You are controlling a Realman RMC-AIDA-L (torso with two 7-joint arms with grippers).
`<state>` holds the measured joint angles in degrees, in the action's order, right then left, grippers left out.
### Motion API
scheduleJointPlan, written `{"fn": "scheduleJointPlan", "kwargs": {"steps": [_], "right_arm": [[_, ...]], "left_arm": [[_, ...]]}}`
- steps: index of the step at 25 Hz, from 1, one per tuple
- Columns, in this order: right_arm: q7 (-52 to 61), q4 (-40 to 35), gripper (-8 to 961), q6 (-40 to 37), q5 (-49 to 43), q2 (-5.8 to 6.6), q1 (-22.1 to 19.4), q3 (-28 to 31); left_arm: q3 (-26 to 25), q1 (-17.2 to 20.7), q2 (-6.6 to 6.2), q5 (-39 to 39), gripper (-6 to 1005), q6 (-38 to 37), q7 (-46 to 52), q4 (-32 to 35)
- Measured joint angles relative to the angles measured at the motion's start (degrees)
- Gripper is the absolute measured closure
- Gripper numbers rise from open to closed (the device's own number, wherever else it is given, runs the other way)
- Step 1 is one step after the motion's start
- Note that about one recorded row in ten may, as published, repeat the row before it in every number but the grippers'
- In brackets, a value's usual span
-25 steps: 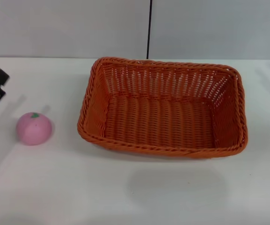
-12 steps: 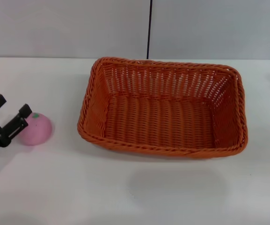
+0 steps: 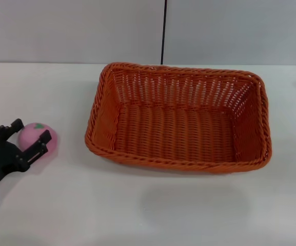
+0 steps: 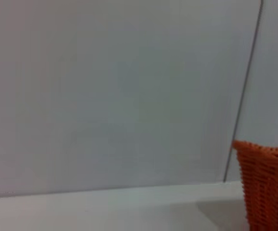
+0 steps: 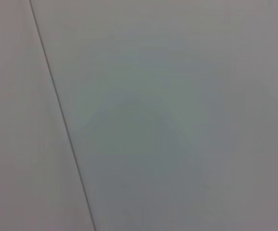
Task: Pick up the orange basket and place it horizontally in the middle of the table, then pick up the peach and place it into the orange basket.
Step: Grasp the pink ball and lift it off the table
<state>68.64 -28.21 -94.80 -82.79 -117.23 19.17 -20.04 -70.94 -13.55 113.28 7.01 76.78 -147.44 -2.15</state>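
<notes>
The orange basket (image 3: pixel 180 70) lies lengthwise across the middle of the white table (image 3: pixel 153 210), open side up and empty. One of its corners (image 4: pixel 269 187) also shows in the left wrist view. The pink peach (image 3: pixel 35 135) rests on the table to the basket's left, well apart from it. My left gripper (image 3: pixel 31 130) has come in low from the near left edge and stands open, with one black finger on each side of the peach. I cannot tell whether the fingers touch it. The right gripper is out of view.
A grey wall with a dark vertical seam (image 3: pixel 163 31) stands behind the table's far edge. White tabletop lies in front of the basket and to its right.
My left gripper moved from the far left edge down and inward to the peach, and its fingers now straddle it. The basket and peach have not moved.
</notes>
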Motion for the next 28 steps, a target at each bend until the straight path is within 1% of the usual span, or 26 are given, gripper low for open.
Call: {"fn": "scheduleJointPlan", "kwargs": {"steps": [4,8,12,18,23,28], "right_arm": [[0.03,0.05,505,-0.04,0.01,-0.02,-0.09,0.01],[0.04,0.1,505,-0.04,0.0,-0.11,-0.2,0.01],[0.05,0.48,505,-0.05,0.01,-0.18,-0.27,0.0],[-0.17,1.95,505,-0.11,0.01,0.16,-0.29,0.0],[-0.25,2.07,505,-0.13,0.01,0.19,-0.47,0.0],[-0.27,2.11,506,-0.13,0.0,0.22,-0.54,0.0]], "left_arm": [[0.99,-0.37,0.4,0.07,197,-1.08,0.0,0.05],[2.25,-0.56,0.49,0.09,197,-1.97,-0.01,0.05],[2.4,-0.58,0.63,0.09,198,-2.6,-0.02,0.04],[2.31,-0.5,0.64,0.1,198,-2.55,-0.24,-0.02],[1.75,-0.13,0.91,-0.37,375,-2.42,-1.78,-0.36],[1.86,-0.57,1.05,-0.12,558,-2.66,-1.94,-0.4]]}}
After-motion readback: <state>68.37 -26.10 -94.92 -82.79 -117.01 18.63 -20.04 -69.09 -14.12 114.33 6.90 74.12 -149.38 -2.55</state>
